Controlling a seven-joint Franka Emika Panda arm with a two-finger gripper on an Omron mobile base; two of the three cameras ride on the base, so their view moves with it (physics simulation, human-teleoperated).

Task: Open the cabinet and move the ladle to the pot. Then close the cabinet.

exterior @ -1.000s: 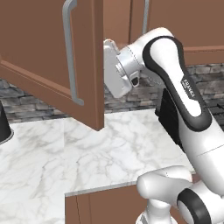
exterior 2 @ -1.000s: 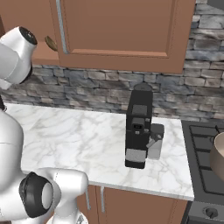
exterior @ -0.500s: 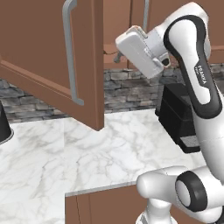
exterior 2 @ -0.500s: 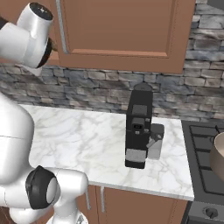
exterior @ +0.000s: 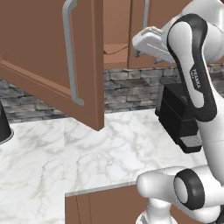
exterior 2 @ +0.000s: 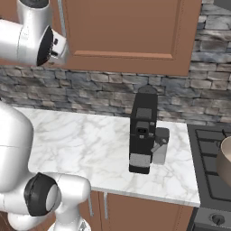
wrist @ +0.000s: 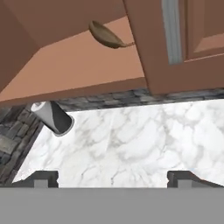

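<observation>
Ladle lies on the shelf inside the cabinet, whose left door stands open; gripper is spread wide, holding nothing, near the shelf.

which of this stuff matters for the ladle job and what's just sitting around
Belongs to the job:
- cabinet, left door swung open
- ladle, lying on the cabinet shelf
- pot, on the stove at the right edge
- gripper, open and holding nothing

Just lying about:
- coffee machine on the counter
- paper towel roll
- stove
</observation>
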